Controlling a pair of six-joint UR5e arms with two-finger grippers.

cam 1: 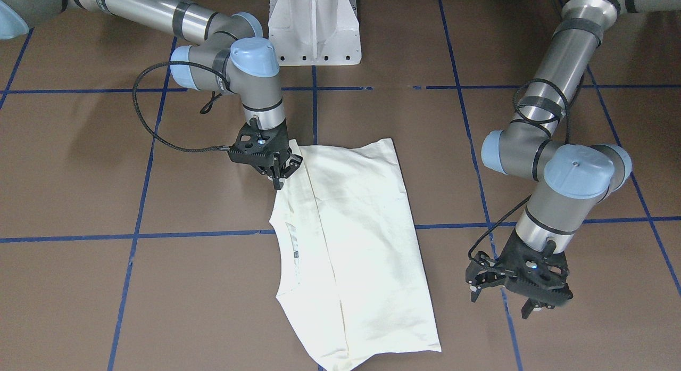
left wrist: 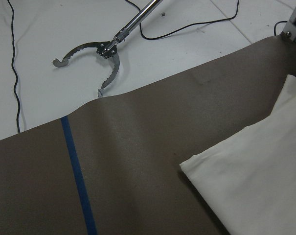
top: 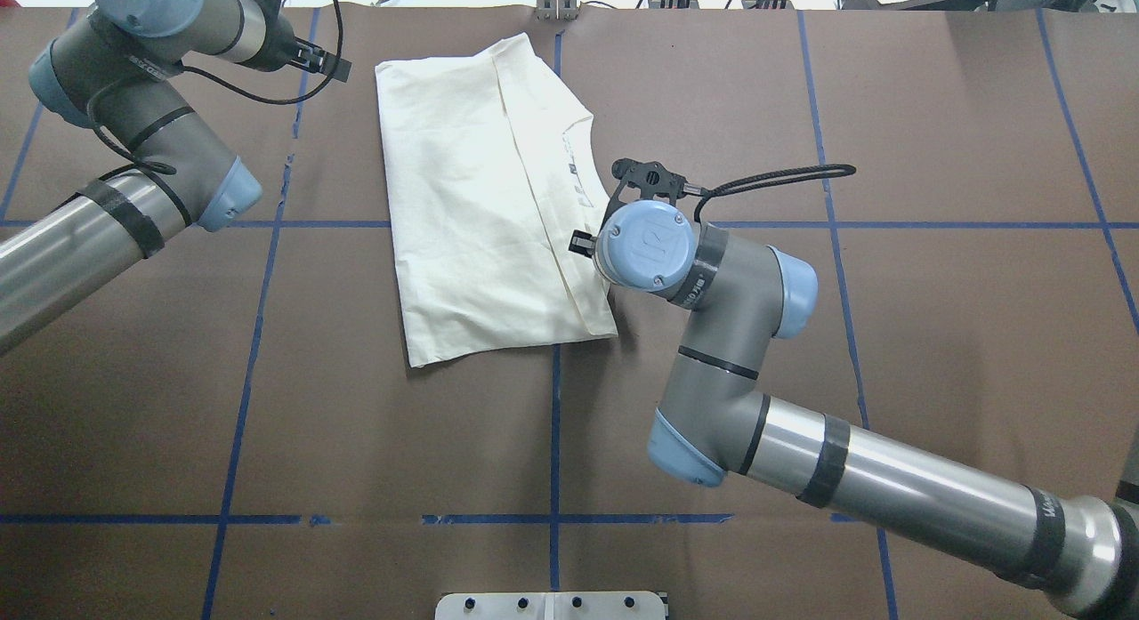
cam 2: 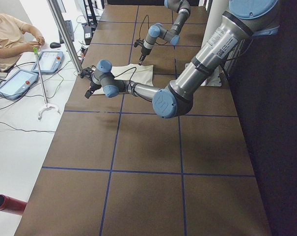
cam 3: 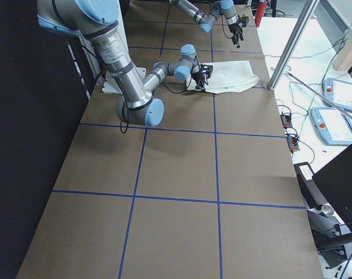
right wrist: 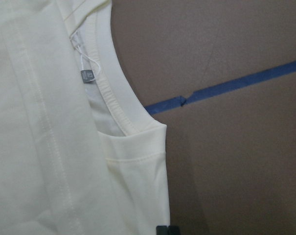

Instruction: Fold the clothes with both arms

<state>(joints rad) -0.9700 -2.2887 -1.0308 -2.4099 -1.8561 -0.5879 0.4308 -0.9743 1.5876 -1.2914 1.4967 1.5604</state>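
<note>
The cream T-shirt (cam 1: 362, 243) lies folded crosswise on the brown table, plain side up, its collar (right wrist: 113, 98) and grey label showing in the right wrist view. My right gripper (cam 1: 279, 182) is down at the shirt's shoulder edge near the collar. Its fingertips (right wrist: 167, 230) are together on that edge, shut on the shirt. In the overhead view the wrist mostly hides it. My left gripper (cam 1: 500, 306) hangs open and empty over bare table, well off the shirt's (top: 480, 202) other long side. The left wrist view shows only a corner of the shirt (left wrist: 255, 176).
The white pedestal base (cam 1: 314, 30) stands behind the shirt. Blue tape lines (top: 554, 424) grid the table. Past the table's far edge (left wrist: 138, 93) a metal grabber tool (left wrist: 106, 49) and cables lie on the floor. A seated person (cam 2: 6, 34) works at tablets there.
</note>
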